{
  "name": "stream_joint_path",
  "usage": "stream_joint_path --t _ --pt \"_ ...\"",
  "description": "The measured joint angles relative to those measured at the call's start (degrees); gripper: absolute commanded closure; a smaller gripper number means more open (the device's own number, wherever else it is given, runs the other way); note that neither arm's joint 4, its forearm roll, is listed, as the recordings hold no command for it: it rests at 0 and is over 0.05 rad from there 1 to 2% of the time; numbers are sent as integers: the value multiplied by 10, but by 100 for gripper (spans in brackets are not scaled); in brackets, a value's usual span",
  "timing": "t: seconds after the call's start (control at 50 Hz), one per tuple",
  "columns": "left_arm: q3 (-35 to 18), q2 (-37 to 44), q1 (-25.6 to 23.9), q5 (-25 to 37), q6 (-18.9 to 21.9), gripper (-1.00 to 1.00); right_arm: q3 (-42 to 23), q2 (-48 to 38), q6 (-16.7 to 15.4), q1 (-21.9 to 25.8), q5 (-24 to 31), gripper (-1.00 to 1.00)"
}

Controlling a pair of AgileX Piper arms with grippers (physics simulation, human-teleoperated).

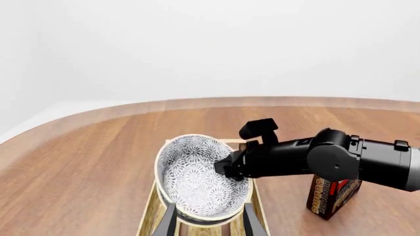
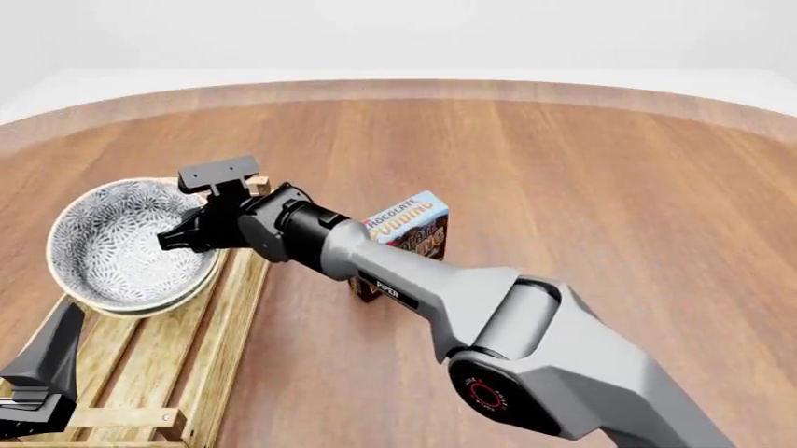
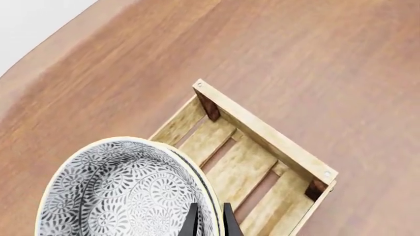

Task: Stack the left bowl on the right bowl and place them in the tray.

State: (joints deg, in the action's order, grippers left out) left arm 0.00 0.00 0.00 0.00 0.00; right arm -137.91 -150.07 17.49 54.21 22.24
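The two patterned bowls are stacked. The left bowl (image 2: 115,245) sits nested in the right bowl, whose rim (image 2: 149,303) shows beneath it. My right gripper (image 2: 174,241) is shut on the stack's rim and holds it tilted over the far end of the wooden tray (image 2: 162,373). I cannot tell whether the stack touches the tray. The right wrist view shows the fingertips (image 3: 194,222) pinching the rim above the tray (image 3: 262,132). My left gripper (image 2: 37,383) is open and empty near the tray's near end. Its fingers (image 1: 169,222) show below the stack (image 1: 194,177).
A chocolate pudding box (image 2: 405,238) stands upright on the table just right of the tray, behind the right arm; it also shows in the left wrist view (image 1: 331,196). The right arm (image 2: 412,289) stretches across the table's middle. The table's curved far edge (image 2: 412,89) runs behind.
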Motion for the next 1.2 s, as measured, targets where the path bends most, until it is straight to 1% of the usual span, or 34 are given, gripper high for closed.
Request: stream_joint_path --t 0.28,0.74,0.76,1.2 --pt "0 0 0 0 0 -100 -19 -16 -7 2 18 100" --pt "0 0 0 0 0 -100 -79 -51 -22 7 61 100" --pt "0 0 0 0 0 -100 -81 -52 -23 7 62 -100" --pt "0 0 0 0 0 -100 -100 -58 -33 9 73 -100"
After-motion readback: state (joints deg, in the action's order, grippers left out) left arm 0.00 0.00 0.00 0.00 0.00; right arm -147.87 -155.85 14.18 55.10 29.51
